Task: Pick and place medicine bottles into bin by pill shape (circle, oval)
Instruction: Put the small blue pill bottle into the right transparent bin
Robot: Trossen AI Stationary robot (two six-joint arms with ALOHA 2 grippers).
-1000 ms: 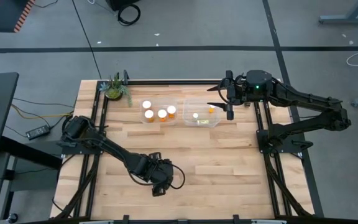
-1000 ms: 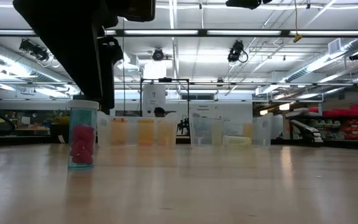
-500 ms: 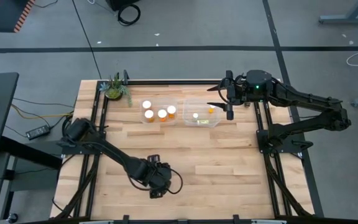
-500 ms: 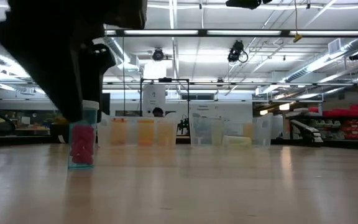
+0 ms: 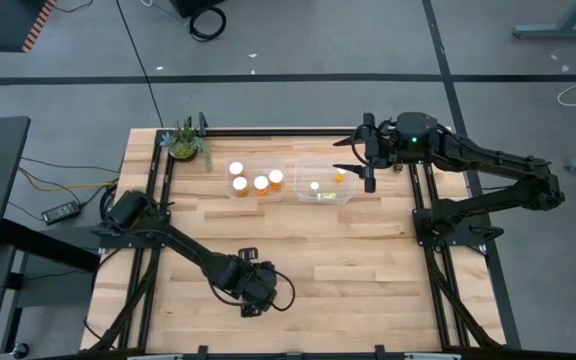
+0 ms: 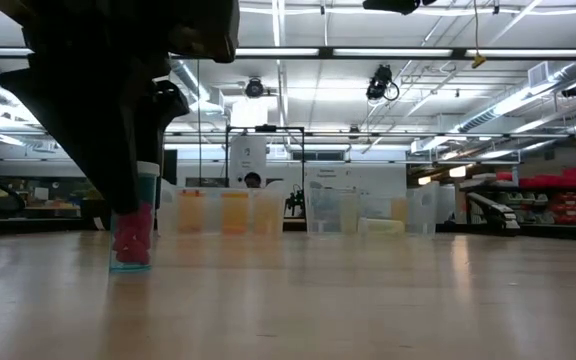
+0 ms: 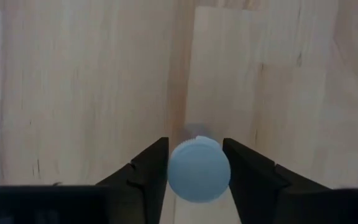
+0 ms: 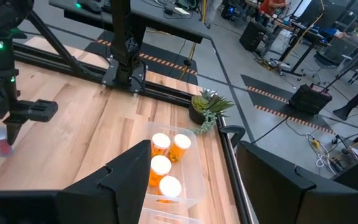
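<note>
bottle (image 7: 199,169) between left jaws (image 7: 196,167)

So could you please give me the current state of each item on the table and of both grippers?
Left gripper: fingers either side of the clear bottle, lowered over it.
Clear bottle: upright on the table, capped, pink pills inside.
Four amber bottles: upright, capped, in the left bin.
Left bin: holds the four amber bottles.
Right bin: holds one white-capped bottle and an orange item.
Right gripper: open, holding nothing, beside the right bin.
Plant: upright at the table's corner.

near table holds clear bottle | two bins (image 5: 258,182) and plant (image 5: 184,140) crowd far edge
</note>
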